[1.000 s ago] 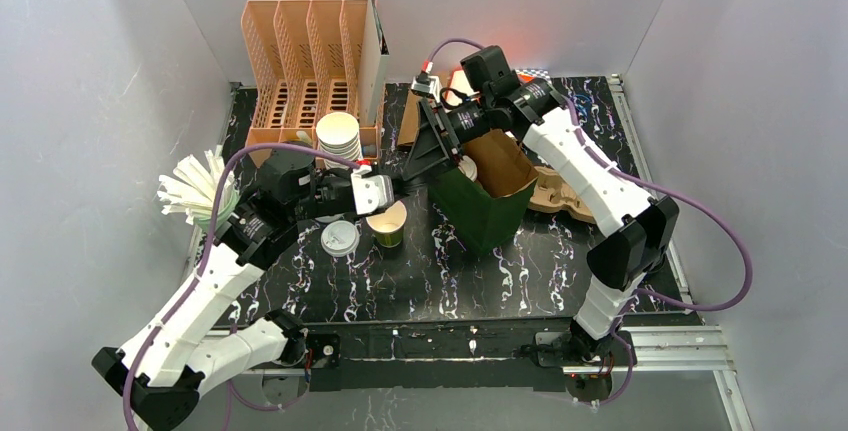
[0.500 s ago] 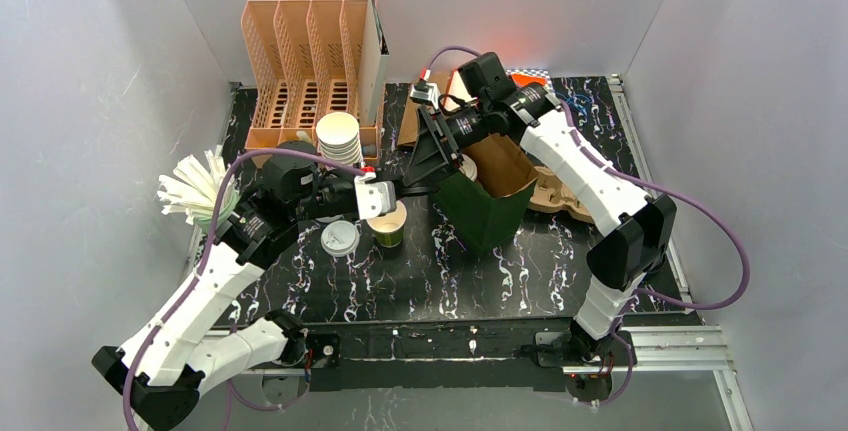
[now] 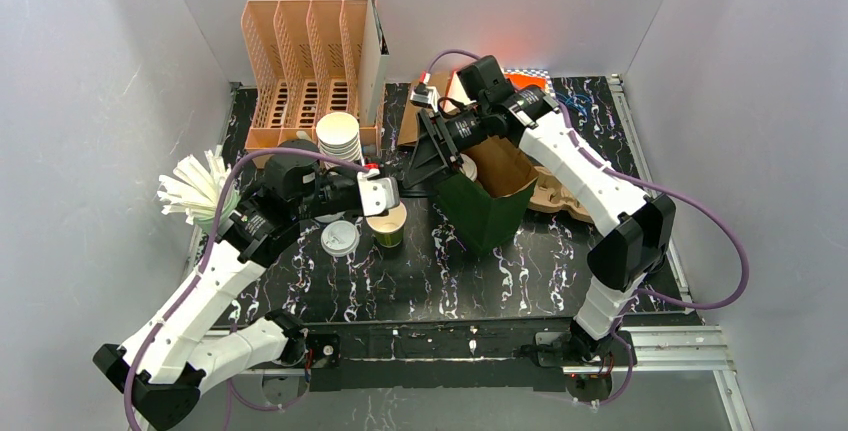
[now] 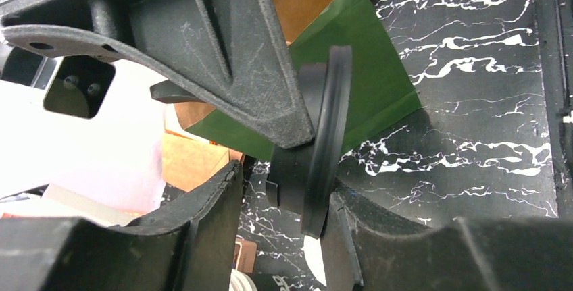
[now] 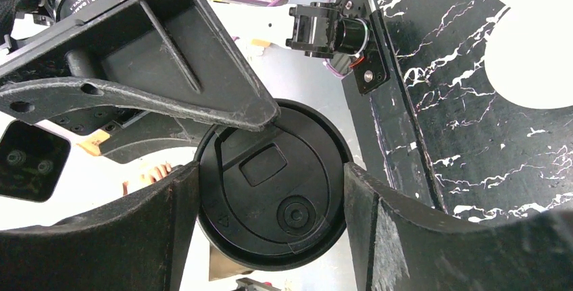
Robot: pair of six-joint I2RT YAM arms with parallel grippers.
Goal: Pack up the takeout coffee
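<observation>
The cup is standing upright and uncovered on the table, its tan inside showing. It is sitting directly beneath the tip of the left gripper, on that gripper's near side, well below it. The right gripper is reaching in from the far right, and its tip is hanging just beyond the cup's far rim, close beside the left gripper.

The right gripper is clamping a black lid by its rim, one finger pressing at the top and the other cradling it from below. In the right wrist view the lid is facing the camera, showing a sip hole, a raised rectangular tab and a small embossed triangle near the edge. Any lettering there is too small to read.

In the left wrist view the same lid is appearing edge-on between the left fingers, but whether they are pinching it cannot be told.

A white lid is lying flat just left of the cup, under the left wrist. A green bag is standing open right of the cup, below the right forearm. Beyond the left gripper a cup stack is standing before a rack, with straws well off to its left. A tray is lying right of the bag.
</observation>
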